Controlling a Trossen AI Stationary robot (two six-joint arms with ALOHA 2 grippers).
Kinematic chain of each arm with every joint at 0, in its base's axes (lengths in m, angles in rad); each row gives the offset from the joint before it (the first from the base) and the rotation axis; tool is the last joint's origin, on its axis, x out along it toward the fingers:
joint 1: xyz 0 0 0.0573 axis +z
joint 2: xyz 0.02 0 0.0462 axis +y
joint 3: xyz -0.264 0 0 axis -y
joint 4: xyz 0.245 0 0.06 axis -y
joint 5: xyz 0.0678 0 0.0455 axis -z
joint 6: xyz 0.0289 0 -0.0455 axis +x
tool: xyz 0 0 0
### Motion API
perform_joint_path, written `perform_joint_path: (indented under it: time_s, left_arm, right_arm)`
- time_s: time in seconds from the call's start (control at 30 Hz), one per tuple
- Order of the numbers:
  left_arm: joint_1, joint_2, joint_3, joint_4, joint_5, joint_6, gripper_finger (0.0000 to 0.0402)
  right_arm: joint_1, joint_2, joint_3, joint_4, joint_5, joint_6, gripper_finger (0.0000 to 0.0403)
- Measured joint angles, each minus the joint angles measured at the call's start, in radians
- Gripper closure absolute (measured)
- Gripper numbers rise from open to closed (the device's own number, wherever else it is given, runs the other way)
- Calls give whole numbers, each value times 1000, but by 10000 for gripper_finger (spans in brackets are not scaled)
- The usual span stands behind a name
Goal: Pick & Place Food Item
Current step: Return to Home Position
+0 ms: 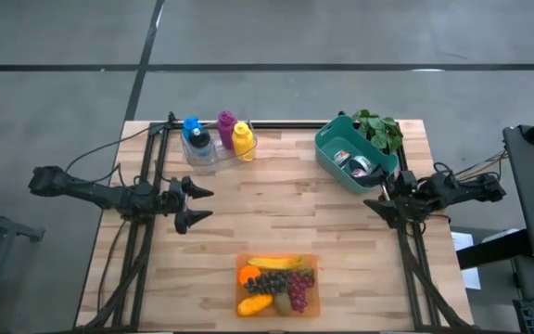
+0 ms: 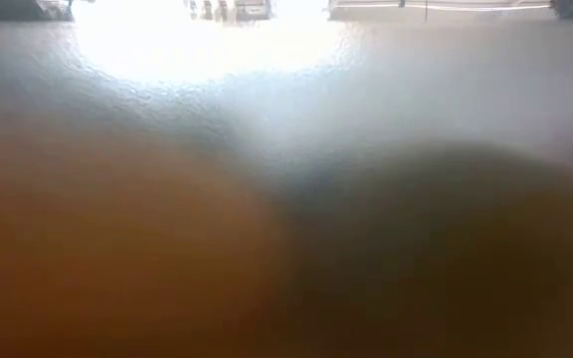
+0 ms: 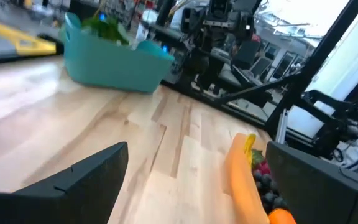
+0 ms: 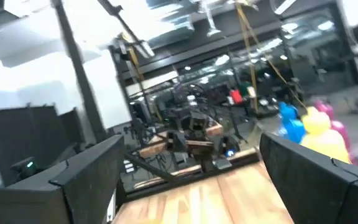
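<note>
Coloured bottles (image 1: 217, 137) stand near the left gripper (image 1: 202, 204); a fruit tray (image 1: 277, 285) lies between both arms; the green bin (image 1: 327, 147), cans (image 1: 360, 167) inside, sits just beside the right gripper (image 1: 378, 208); both grippers spread, empty.

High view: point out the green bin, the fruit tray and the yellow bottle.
green bin (image 1: 327, 148), high view, on its left wall.
fruit tray (image 1: 316, 295), high view, on its right rim.
yellow bottle (image 1: 242, 142), high view, on its body.

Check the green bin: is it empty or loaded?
Loaded. The high view shows round cans lying inside the green bin; their count cannot be told.
</note>
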Motion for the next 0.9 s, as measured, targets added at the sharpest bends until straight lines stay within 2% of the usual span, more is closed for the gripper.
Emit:
perform_joint_path:
  time_s: [0.27, 0.43, 0.57, 0.7, 0.9]
  left_arm:
    - [-1, -4, 0, -54, 1, -38, 18]
    - [-1, -4, 0, -147, 0, -40, 18]
    - [-1, -4, -1, -247, 0, -77, 18]
    - [-1, -4, -1, -254, 0, -95, 18]
    - [-1, -3, -1, -254, 0, -95, 18]
  right_arm:
    - [0, -2, -53, -48, 123, 80, 32]
    - [0, -4, -52, -89, 125, 62, 32]
    - [0, -4, -52, -219, 124, 63, 32]
    - [0, 18, -52, -227, 64, 65, 32]
    - [0, 45, -52, -231, 56, 63, 32]
